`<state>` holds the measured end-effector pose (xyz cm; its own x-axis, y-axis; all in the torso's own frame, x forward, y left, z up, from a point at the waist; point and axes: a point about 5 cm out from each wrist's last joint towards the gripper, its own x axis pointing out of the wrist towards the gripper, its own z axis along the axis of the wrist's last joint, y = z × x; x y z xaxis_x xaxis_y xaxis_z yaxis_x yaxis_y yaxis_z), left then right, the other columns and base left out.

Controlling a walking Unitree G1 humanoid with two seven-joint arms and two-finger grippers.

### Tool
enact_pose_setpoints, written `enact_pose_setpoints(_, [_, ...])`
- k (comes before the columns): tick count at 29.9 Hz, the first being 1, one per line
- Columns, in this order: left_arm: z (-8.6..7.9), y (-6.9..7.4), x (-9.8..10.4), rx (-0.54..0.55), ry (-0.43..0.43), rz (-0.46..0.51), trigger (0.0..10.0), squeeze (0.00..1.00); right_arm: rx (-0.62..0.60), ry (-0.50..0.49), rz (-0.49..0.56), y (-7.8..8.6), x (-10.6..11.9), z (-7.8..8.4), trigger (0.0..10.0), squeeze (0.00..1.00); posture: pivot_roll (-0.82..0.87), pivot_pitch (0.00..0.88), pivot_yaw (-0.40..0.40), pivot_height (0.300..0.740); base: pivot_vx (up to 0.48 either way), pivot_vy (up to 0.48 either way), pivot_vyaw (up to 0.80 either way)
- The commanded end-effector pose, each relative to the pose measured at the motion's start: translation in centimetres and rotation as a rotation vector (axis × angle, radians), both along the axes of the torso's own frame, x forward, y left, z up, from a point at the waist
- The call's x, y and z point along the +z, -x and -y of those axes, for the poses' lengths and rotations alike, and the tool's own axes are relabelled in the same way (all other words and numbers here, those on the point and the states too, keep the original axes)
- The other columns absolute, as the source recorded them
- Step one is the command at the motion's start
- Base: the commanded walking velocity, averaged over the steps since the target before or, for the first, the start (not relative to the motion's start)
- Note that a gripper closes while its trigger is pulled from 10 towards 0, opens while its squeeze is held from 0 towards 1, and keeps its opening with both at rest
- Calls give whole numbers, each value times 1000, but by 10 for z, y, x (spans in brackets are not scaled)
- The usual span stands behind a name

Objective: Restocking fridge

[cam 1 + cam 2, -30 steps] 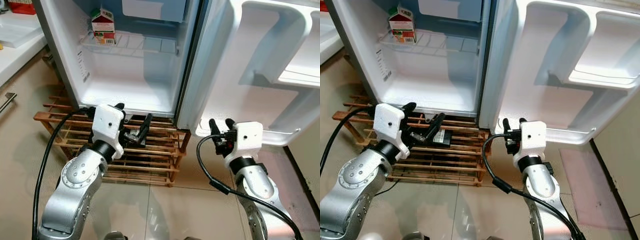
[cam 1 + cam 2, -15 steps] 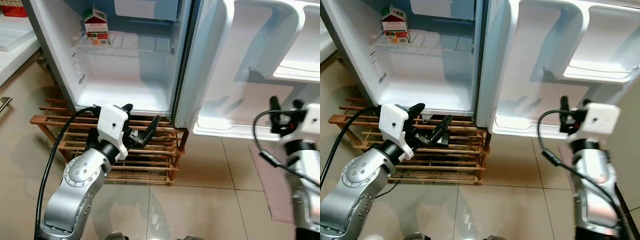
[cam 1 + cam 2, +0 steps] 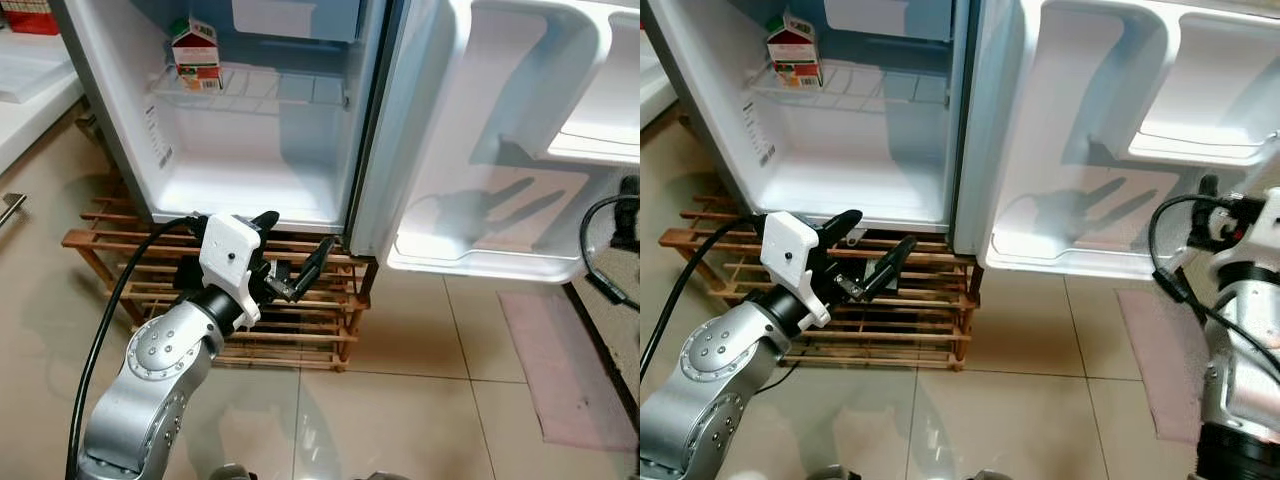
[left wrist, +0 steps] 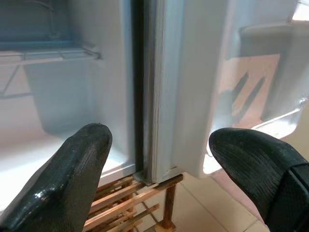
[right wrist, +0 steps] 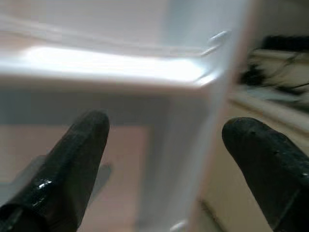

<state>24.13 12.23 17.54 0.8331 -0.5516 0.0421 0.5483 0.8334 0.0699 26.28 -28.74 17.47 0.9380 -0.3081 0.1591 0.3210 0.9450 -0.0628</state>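
A small red, white and green carton [image 3: 196, 55] stands at the left end of the wire shelf [image 3: 280, 90] inside the open fridge. My left gripper [image 3: 297, 235] hovers open and holds nothing, low in front of the fridge's bottom edge, above the wooden rack [image 3: 300, 330]. In the left wrist view its fingers [image 4: 72, 169] frame the hinge side between cabinet and door. My right gripper [image 3: 1220, 205] is far to the right, beside the outer edge of the open door [image 3: 520, 130]. Its fingers [image 5: 72, 159] stand apart, nothing between them.
The door's lower shelf [image 3: 480, 262] and upper bins hold nothing. A white counter [image 3: 30, 90] with a drawer handle [image 3: 10, 205] runs along the left. A pinkish mat [image 3: 550, 370] lies on the tiled floor at the right. Black cables trail from both arms.
My right arm has swung right, from in front of the door shelf to the door's outer edge. The left gripper has edged slightly right and stays open. The camera shifted a little.
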Motion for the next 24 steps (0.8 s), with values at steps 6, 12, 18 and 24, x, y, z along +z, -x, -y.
enact_pose_setpoints(6, [-8,-13,-7,111,-21,-38,10000,0,183,-97,-99,8,-32,-70,10000,0,11,44,-67,740,0,0,0])
enact_pose_setpoints(12, [-7,-18,-4,121,-13,-32,10000,0,214,-159,-128,10,-39,-95,10000,0,12,45,-63,740,-142,0,0])
enact_pose_setpoints(18, [-5,-19,-4,116,-20,-30,10000,0,258,-148,-147,9,-39,-105,10000,0,15,45,-64,740,-279,0,0])
enact_pose_setpoints(24, [-6,-19,-4,119,-26,-29,10000,0,254,-143,-162,8,-39,-105,10000,0,19,47,-63,740,-139,0,0])
